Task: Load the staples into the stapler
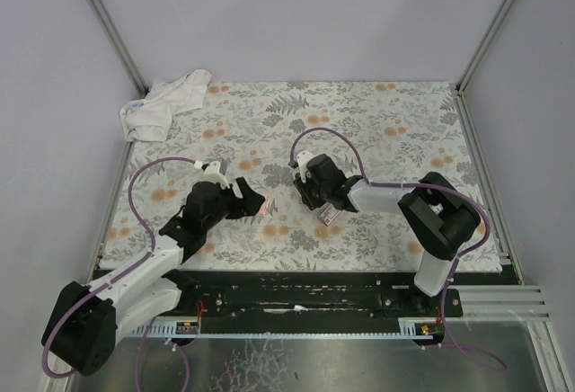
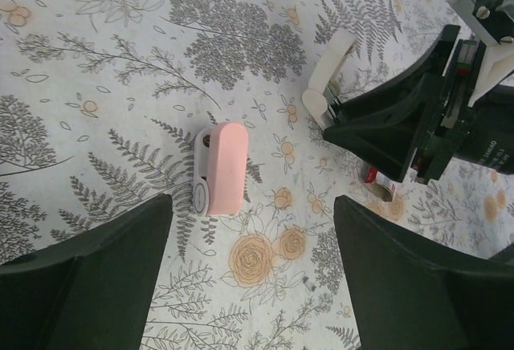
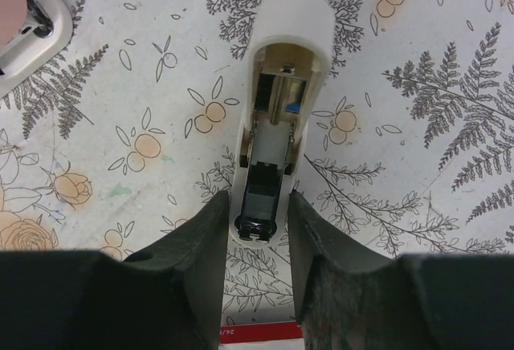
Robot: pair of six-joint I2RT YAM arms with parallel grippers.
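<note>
Top external view shows both arms over the flowery table (image 1: 404,122). On the left wrist view, the left gripper (image 2: 253,205) is wide open. A pink stapler (image 2: 221,169) lies flat on the table just past its fingers, and nothing touches it. Over on the right, the right gripper (image 3: 259,205) is narrow and pinches the near end of the cream stapler (image 3: 277,61). That stapler is open, so its metal track shows. The red staple box (image 3: 261,332) lies on the table, just beside the cream stapler's near end. A white rag (image 1: 166,104) sits in the far left corner.
</note>
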